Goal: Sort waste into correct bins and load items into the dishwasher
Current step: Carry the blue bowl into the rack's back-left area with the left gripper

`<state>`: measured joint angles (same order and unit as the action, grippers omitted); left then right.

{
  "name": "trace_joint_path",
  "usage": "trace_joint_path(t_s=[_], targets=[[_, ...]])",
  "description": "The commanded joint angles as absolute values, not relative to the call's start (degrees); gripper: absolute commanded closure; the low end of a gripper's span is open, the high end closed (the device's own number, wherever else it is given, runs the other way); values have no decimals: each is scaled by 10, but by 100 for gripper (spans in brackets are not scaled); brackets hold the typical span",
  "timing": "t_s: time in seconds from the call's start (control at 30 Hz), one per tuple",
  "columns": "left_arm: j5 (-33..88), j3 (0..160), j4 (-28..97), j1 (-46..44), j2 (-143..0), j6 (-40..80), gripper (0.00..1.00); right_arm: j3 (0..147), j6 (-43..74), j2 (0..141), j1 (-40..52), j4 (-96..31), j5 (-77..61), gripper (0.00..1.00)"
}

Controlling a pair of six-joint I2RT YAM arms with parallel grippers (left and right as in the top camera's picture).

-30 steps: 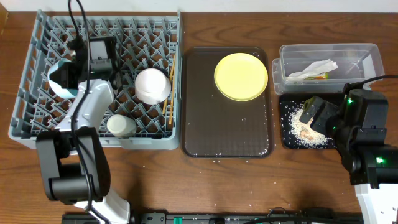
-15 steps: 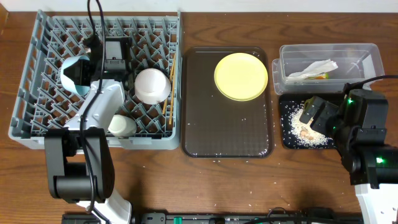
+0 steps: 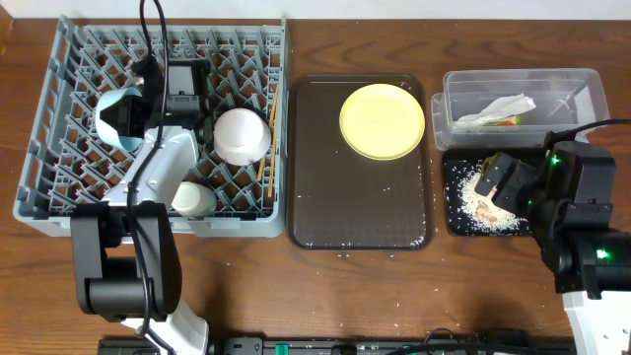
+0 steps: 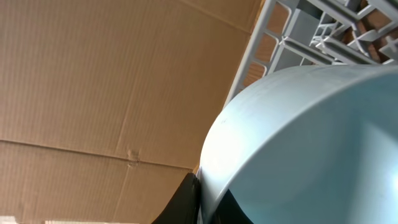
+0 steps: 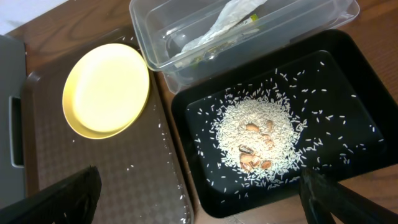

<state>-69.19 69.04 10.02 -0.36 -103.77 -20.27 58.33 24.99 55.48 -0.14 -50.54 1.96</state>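
My left gripper (image 3: pixel 126 116) is shut on the rim of the light blue bowl (image 3: pixel 110 118), holding it on edge over the left part of the grey dish rack (image 3: pixel 59 192); the bowl fills the left wrist view (image 4: pixel 311 143). In the rack sit the white bowl (image 3: pixel 242 135), the white cup (image 3: pixel 192 199) and the chopsticks (image 3: pixel 267 138). The yellow plate (image 3: pixel 382 120) lies on the brown tray (image 3: pixel 360 212). My right gripper (image 3: pixel 498 177) is open and empty above the black tray (image 5: pixel 348 81) of rice scraps (image 5: pixel 258 140). The clear tub (image 5: pixel 186 25) holds the napkin (image 5: pixel 230 18) and wrapper.
Loose rice grains dot the brown tray and the table in front of it. A cardboard wall shows behind the rack in the left wrist view. The tub and black tray stand at the far right, close together.
My left gripper moved the blue bowl right and toward the back of the rack a second ago; it has held still over the last half second. The right arm has not moved.
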Motion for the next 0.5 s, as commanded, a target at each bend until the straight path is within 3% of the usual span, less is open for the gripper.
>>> trace_joint_path(t_s=[0.0,0.47], targets=[[-716,685,99,11,-1046,-180,92,583,248,555,-7,-506,25,1],[-668,685,61,2,-1046,-199,92,583,248,555,-7,-506,25,1]])
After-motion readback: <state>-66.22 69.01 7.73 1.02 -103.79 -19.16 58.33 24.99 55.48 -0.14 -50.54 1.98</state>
